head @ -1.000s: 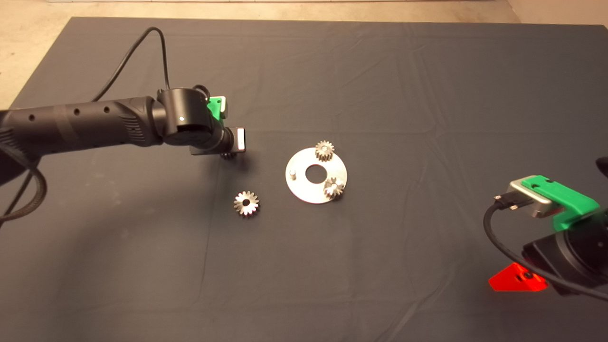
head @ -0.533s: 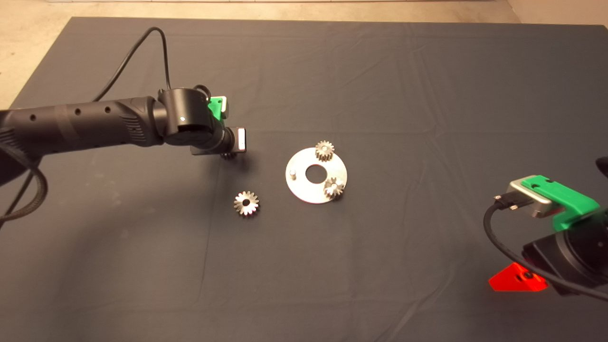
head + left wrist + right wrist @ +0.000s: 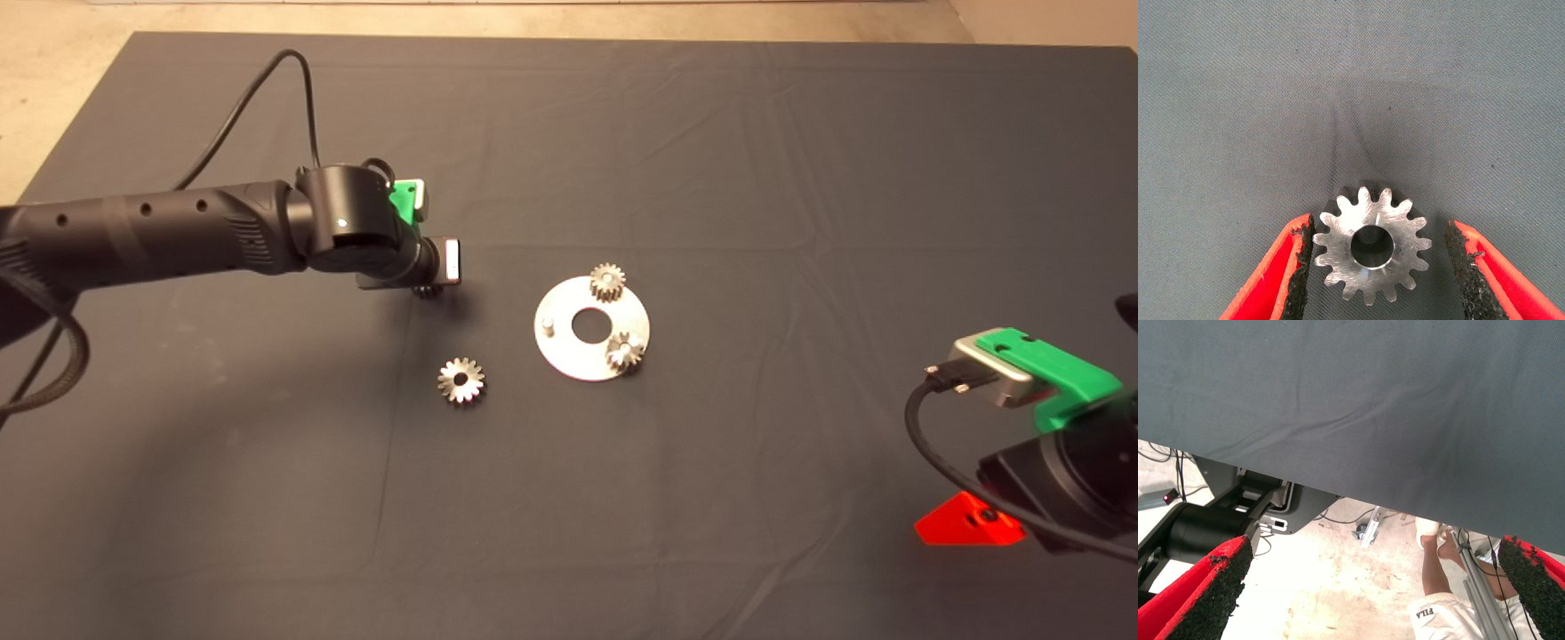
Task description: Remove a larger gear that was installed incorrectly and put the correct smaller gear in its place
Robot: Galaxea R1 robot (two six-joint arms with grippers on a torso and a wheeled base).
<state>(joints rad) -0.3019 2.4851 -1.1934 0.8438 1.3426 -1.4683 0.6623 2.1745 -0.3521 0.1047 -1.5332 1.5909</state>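
Observation:
The smaller gear (image 3: 1371,245), dull metal with short blunt teeth, lies flat on the mat between the fingers of my left gripper (image 3: 1379,257). The jaws stand open around it, one pad almost at its teeth and the other a gap away. In the head view the left wrist covers this gear, and only a sliver (image 3: 427,290) shows left of the round metal plate (image 3: 578,360). The larger gear (image 3: 460,381), bright with star-like teeth, lies loose on the mat in front of the plate's left side. My right gripper (image 3: 1378,587) is open and empty, parked at the lower right (image 3: 969,523).
The plate carries two small gears, one at its far edge (image 3: 607,282) and one at its near right (image 3: 624,351), and a bare peg (image 3: 549,324) on its left. The right wrist view shows the mat's edge, the floor, the robot's base and a person's leg (image 3: 1435,563).

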